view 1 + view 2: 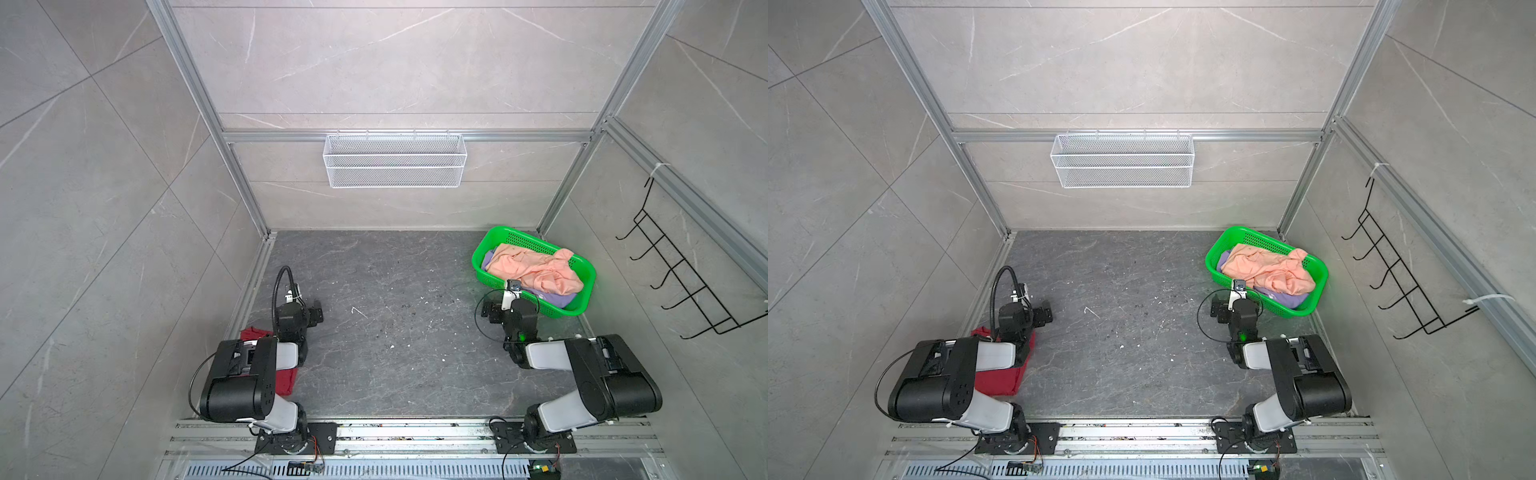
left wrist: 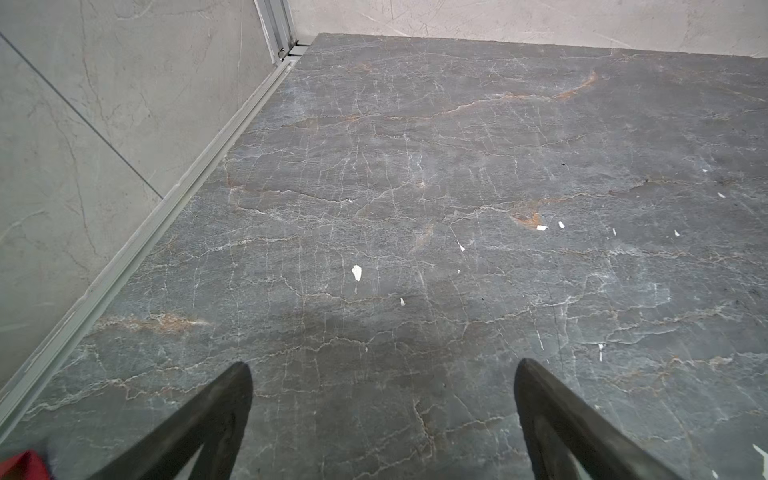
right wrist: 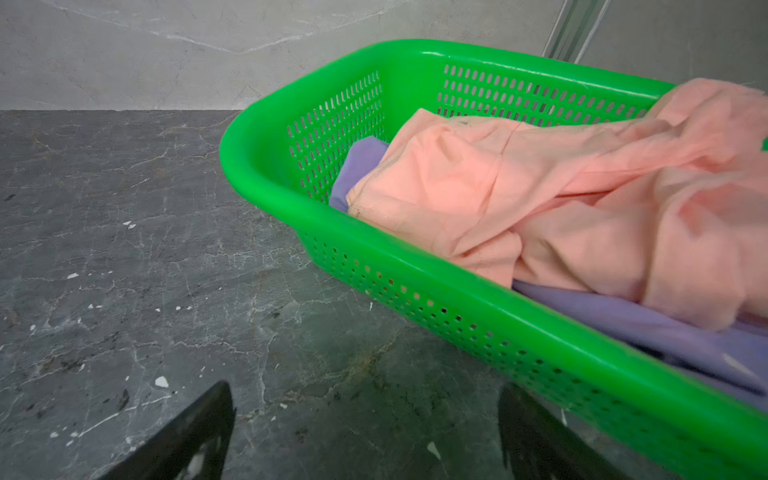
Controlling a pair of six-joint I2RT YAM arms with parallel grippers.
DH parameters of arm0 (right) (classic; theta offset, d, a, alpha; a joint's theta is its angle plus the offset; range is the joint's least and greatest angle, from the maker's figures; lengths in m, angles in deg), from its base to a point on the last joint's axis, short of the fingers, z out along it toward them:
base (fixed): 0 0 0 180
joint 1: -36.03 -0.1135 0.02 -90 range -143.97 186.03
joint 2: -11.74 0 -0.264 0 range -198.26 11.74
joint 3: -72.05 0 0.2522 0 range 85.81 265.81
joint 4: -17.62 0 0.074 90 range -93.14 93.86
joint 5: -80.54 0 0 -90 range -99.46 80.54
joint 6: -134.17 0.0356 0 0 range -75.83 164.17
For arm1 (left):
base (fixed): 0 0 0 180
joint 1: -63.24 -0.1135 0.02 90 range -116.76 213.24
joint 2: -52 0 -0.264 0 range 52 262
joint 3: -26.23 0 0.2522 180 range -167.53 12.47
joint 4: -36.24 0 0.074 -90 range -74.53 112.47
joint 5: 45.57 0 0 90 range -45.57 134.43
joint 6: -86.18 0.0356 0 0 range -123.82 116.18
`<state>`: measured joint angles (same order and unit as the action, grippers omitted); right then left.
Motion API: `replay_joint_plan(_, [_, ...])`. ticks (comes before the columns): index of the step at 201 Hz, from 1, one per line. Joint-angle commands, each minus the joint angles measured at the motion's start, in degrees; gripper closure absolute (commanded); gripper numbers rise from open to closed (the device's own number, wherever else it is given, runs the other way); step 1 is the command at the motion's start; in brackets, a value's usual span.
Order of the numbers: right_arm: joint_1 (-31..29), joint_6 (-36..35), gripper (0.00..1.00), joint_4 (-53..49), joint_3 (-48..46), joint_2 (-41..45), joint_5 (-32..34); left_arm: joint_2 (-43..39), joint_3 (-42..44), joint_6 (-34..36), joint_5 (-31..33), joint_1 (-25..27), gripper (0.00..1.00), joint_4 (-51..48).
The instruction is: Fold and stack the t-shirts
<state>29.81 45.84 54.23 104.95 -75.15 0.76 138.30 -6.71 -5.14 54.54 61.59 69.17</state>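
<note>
A crumpled peach-orange t-shirt (image 1: 536, 270) (image 1: 1266, 270) (image 3: 582, 208) lies on top in the green basket (image 1: 528, 241) (image 3: 266, 174) at the back right. A lavender t-shirt (image 1: 557, 300) (image 3: 665, 332) is under it. A dark red t-shirt (image 1: 286, 380) (image 1: 1000, 378) (image 2: 20, 465) lies on the table at the front left, mostly hidden by the left arm. My left gripper (image 1: 316, 312) (image 2: 382, 365) is open over bare table just beyond the red shirt. My right gripper (image 1: 490, 311) (image 3: 365, 386) is open and empty, just short of the basket's near wall.
The dark stone tabletop (image 1: 395, 332) is walled on three sides. A white wire basket (image 1: 395, 162) hangs on the back wall. A black hook rack (image 1: 681, 270) hangs on the right wall. Aluminium rails (image 1: 415, 432) run along the front edge.
</note>
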Motion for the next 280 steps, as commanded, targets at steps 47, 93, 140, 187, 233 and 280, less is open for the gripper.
replay_joint_plan(47, [-0.3,-0.4,0.0,0.8,0.9,0.1,0.3,-0.3,-1.1,-0.5,-0.2,-0.3,0.0,2.5])
replay_joint_plan(93, [-0.2,-0.4,0.0,0.8,0.9,0.1,0.3,-0.3,-1.1,-0.5,-0.1,-0.4,0.0,2.5])
replay_joint_plan(140, [-0.2,-0.4,0.01,0.8,0.9,0.1,0.3,-0.3,-1.1,-0.5,-0.1,-0.3,0.0,2.5])
replay_joint_plan(187, [-0.2,-0.4,0.0,0.8,0.9,0.2,0.3,-0.3,-1.1,-0.5,0.0,-0.4,0.0,2.5])
replay_joint_plan(233, [-0.2,-0.4,0.01,0.8,0.9,0.2,0.3,-0.3,-1.1,-0.5,-0.2,-0.4,0.0,2.5])
replay_joint_plan(280, [-0.3,-1.4,0.0,-1.2,1.8,0.8,-1.9,-0.3,-0.9,-0.5,-0.1,-0.4,0.0,2.7])
